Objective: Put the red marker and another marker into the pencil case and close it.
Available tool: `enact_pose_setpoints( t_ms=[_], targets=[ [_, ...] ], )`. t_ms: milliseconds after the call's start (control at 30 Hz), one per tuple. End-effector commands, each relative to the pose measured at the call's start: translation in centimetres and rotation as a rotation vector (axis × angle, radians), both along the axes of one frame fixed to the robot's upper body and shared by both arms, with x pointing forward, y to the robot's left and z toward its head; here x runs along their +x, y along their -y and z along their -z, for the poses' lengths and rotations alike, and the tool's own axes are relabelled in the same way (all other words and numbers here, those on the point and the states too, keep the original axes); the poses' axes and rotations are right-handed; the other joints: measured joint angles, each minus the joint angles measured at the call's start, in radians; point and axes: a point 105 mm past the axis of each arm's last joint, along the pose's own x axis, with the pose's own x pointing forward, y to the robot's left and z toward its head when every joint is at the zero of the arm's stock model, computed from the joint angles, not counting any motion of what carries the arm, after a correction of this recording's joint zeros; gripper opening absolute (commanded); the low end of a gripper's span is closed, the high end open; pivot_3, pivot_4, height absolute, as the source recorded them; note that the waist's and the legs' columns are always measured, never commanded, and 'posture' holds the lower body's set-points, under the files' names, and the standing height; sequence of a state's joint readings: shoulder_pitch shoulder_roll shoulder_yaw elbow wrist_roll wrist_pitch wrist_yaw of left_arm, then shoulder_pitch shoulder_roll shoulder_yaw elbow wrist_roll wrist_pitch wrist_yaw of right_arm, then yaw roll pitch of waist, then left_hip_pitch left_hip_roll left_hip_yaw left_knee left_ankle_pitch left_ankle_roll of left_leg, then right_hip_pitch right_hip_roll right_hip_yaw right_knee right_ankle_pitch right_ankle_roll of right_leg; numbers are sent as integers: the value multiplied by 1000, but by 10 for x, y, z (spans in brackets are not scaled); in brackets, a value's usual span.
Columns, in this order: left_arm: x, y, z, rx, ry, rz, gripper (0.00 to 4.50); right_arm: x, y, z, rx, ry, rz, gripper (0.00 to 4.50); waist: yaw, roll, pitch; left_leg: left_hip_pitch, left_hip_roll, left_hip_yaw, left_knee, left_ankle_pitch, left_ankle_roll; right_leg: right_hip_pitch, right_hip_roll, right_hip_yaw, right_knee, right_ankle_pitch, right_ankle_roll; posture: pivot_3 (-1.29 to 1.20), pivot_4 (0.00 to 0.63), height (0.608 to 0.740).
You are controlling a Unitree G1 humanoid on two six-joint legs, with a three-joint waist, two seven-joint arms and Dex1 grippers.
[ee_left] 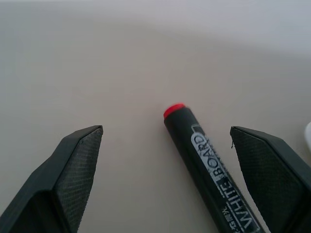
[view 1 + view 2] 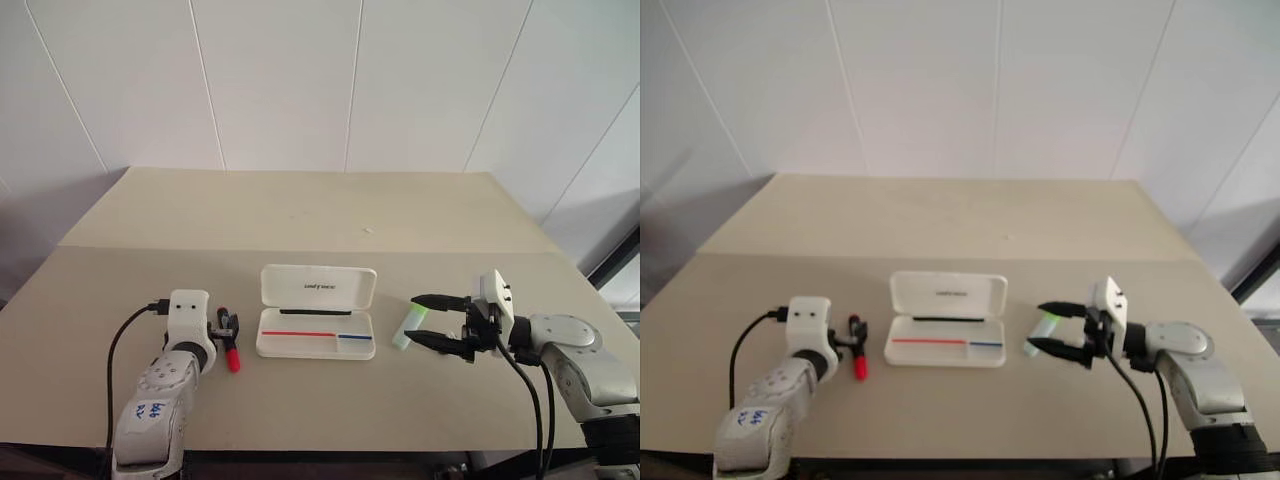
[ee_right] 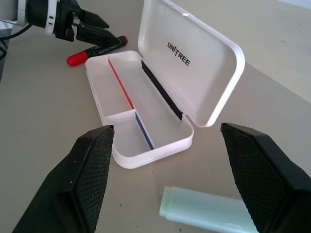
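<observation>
The white pencil case (image 2: 317, 349) lies open mid-table with its lid (image 2: 318, 288) raised at the back and nothing inside; red and blue stripes show in it. Left of it lies the red marker (image 2: 232, 356), red with a black section. My left gripper (image 2: 228, 325) is open astride the marker's black end (image 1: 204, 160), which lies nearer one finger, without touching it. On the case's right lies the pale green highlighter (image 2: 406, 330). My right gripper (image 2: 412, 317) is open, well above the highlighter (image 3: 204, 211), and points toward the case (image 3: 121, 92).
The beige table (image 2: 320, 215) runs back to a white panelled wall, with bare surface behind the case. Black cables trail from both wrists near the table's front edge.
</observation>
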State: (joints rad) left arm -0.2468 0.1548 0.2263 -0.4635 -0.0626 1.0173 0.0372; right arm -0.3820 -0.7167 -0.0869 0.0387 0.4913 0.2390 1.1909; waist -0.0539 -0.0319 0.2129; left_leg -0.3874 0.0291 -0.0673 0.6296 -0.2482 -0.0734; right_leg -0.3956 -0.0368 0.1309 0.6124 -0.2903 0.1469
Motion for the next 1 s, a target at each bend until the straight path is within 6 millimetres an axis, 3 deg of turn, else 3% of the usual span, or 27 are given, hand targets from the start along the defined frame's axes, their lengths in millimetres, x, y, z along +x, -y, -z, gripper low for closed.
enact_pose_setpoints(
  t_ms=[33, 67, 167, 300, 533, 733, 1000],
  targets=[
    [2, 8, 6, -43, -55, 19, 4473, -2, 1, -12, 8, 56, 3, 4500, 0, 0, 0, 0, 0, 0, 0, 0, 0, 0, 0, 0, 0, 0, 0, 0, 150, 740],
    [2, 10, 7, -53, -69, 24, 4473, -2, 2, -12, 8, 57, 5, 4500, 0, 0, 0, 0, 0, 0, 0, 0, 0, 0, 0, 0, 0, 0, 0, 0, 150, 740],
    [2, 7, 10, -81, -103, -11, 3896, -1, 2, -12, 10, 59, 10, 4500, 1, 0, 0, 0, 0, 0, 0, 0, 0, 0, 0, 0, 0, 0, 0, 0, 150, 740],
    [3, 6, 7, -83, -108, -13, 2679, 0, 3, -12, 10, 61, 15, 4500, 1, 0, 0, 0, 0, 0, 0, 0, 0, 1, 0, 0, -1, 0, 0, 0, 150, 740],
    [9, -8, -22, 42, 7, 30, 602, 3, 4, -12, 11, 70, 22, 4500, 0, 0, 0, 0, 0, 0, 0, 0, 0, 1, 0, 0, -1, 0, 1, 0, 150, 740],
    [6, -4, -48, 170, 42, 273, 595, 3, 4, -11, 3, 71, 26, 4500, -5, 0, 0, 0, 0, 0, -1, 0, 0, 0, 0, 0, -1, 0, 0, 0, 150, 740],
    [-35, 29, -83, 288, 87, 859, 595, 2, 7, -8, -10, 71, 45, 4500, -3, 0, 0, 0, 0, 0, -4, -2, 0, -1, -2, -1, -2, -1, -2, 0, 150, 740]
  ],
)
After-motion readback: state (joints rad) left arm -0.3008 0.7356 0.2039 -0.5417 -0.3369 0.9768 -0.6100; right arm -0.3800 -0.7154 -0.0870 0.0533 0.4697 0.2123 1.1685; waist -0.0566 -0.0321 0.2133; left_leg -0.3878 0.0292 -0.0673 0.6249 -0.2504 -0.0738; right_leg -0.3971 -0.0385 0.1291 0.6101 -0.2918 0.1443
